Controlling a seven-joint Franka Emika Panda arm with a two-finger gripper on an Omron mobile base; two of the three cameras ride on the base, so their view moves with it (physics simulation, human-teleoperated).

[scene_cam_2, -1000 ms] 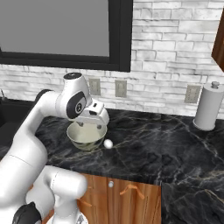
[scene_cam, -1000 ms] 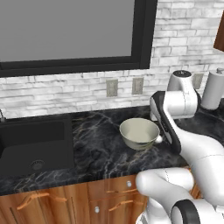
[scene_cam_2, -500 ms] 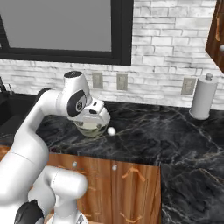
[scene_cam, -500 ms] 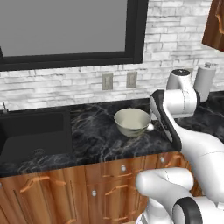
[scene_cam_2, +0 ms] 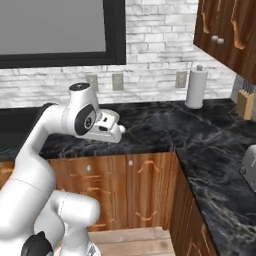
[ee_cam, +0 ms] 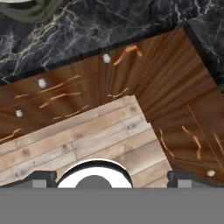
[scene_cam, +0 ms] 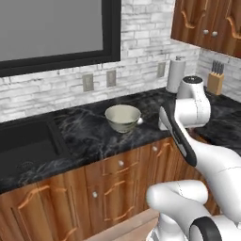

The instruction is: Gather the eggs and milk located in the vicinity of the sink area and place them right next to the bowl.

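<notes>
Now | bowl (scene_cam: 123, 117): round, deep, glossy cream-white | upright on counter (scene_cam: 89, 129)

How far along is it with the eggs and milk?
Done: one small egg seems to lie right beside the bowl. In hand: nothing; the end effector is open and empty, over the cabinet fronts. Left: no milk stands by the bowl yet, so that carton remains to fetch from the sink side.
</notes>
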